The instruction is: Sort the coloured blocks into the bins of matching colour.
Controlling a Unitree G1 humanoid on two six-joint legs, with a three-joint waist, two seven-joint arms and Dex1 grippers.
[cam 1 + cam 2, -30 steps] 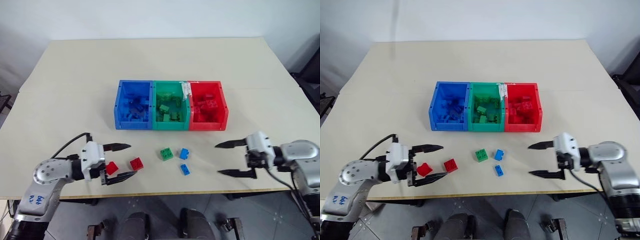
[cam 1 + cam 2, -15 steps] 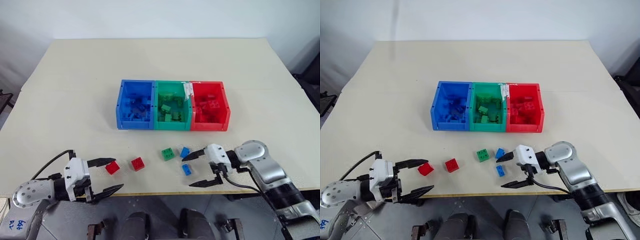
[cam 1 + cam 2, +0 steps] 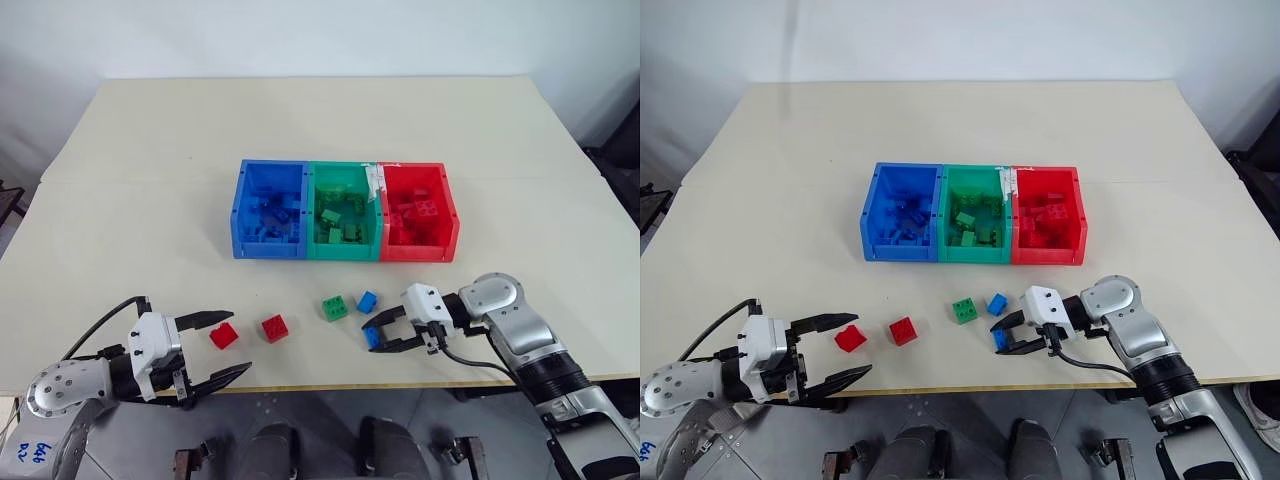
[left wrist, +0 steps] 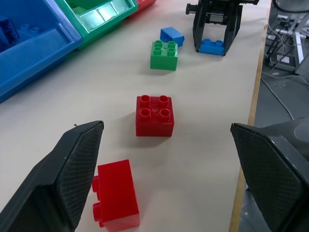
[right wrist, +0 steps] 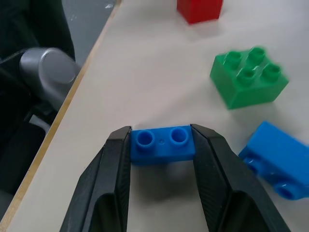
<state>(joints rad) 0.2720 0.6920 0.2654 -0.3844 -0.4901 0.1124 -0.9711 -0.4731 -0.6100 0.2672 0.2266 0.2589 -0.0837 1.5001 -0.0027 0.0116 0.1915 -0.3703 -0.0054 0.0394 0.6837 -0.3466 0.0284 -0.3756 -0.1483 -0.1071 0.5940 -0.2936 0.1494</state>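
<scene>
My right gripper (image 3: 375, 336) is shut on a small blue block (image 5: 162, 144) that rests on the table near the front edge. Another blue block (image 3: 368, 301) and a green block (image 3: 335, 308) lie just beyond it. Further left lie two red blocks, one (image 3: 274, 327) upright and one (image 3: 224, 335) on its side. The left gripper (image 3: 238, 342) stands open at the table's front left, with the tipped red block (image 4: 116, 200) by its inner finger, untouched. The blue bin (image 3: 240, 215), green bin (image 3: 343, 250) and red bin (image 3: 452, 215) stand joined mid-table, each holding blocks of its own colour.
The table's front edge (image 3: 320, 385) runs right under both grippers. Open tabletop lies between the loose blocks and the bins, and on both sides of the bins.
The right gripper swung left to the near blue block and shut on it. The left gripper drew back toward the front edge, leaving the red block, and stays open.
</scene>
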